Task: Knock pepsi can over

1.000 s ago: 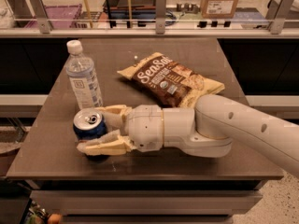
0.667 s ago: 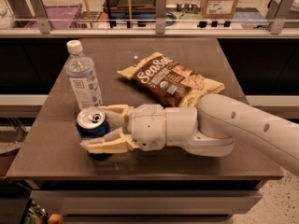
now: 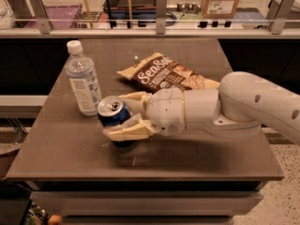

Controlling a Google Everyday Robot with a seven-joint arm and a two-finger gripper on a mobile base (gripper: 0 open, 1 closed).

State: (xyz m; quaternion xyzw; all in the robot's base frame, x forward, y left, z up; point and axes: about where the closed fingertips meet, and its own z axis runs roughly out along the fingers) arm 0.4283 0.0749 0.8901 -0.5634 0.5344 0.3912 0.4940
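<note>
Toward the left edge of the table [image 3: 197, 156], about halfway between the far and near edges, the can [image 3: 114, 115] sits inside the gripper [image 3: 115, 116]. The arm [image 3: 248, 104] reaches in from the right edge, low over the top. The fingers are closed in with one on each side of the can: one finger [image 3: 135, 97] lies on its far side and the other crosses the lower part of its near side, touching it. I would call it a clamp, since the jaws have closed on the can, though nothing is lifted clear. The can's long axis is close to upright, perhaps tipped a little with its silver top toward the left edge, and the wrist sits directly to its right, so a sideways push from there should tip it leftward. That is the catch, I think: the bottle [image 3: 83, 83] stands just beside the can, to its left and a bit farther back, and a falling can could strike it. The bottle is upright with its white cap on and has a white label around its lower part; I cannot tell how full it is, nor whether the can has been opened. A chip bag [image 3: 164, 74] lies flat near the far edge, behind the wrist and out of the way.
</note>
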